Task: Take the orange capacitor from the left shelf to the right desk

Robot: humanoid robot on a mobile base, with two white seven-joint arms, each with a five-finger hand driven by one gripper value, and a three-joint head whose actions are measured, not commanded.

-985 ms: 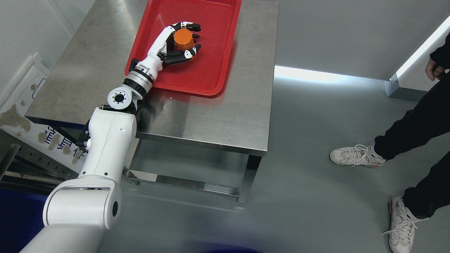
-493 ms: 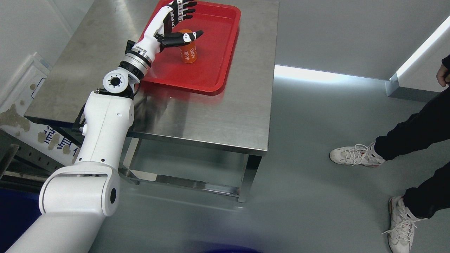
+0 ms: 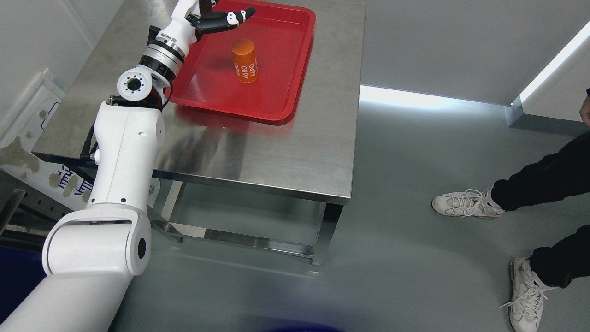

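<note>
An orange capacitor [image 3: 244, 60] stands upright in the red tray [image 3: 276, 99]; above the tray's far corner, the left hand [image 3: 216, 18] hangs spread and empty, delivery apparently complete.

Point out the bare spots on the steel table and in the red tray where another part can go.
The steel table is bare along its near strip, between the red tray and the front edge, and down the right side. Inside the tray, the floor right of and in front of the orange capacitor is free. The tray's far left corner is crowded by the left robot hand.
</note>
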